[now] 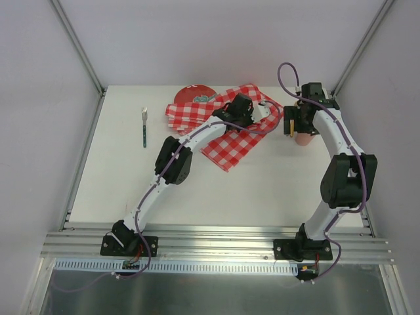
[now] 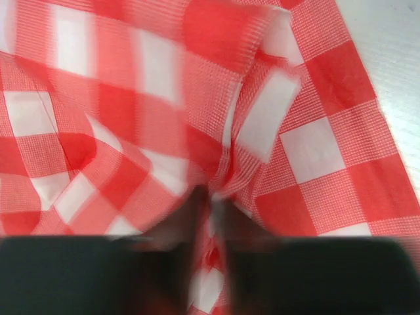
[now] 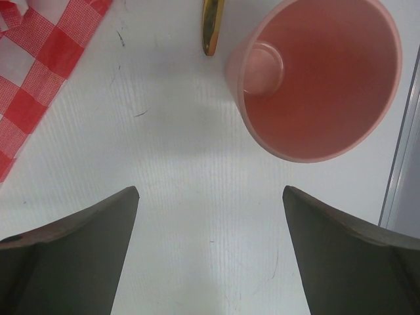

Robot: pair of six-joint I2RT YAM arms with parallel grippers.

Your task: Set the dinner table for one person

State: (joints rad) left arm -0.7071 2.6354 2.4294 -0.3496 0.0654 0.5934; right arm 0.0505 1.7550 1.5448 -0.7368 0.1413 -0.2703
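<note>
Under left hand [image 2: 211,209], checked cloth [image 2: 315,151]; beyond, red plate [image 1: 188,94].

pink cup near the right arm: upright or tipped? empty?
Upright, empty. The right wrist view looks down the open mouth of the pink cup to a bare bottom; it stands on the table.

Woven cloth [image 2: 315,151], plastic cup [image 3: 328,85], matt dinner table [image 3: 197,197]
</note>
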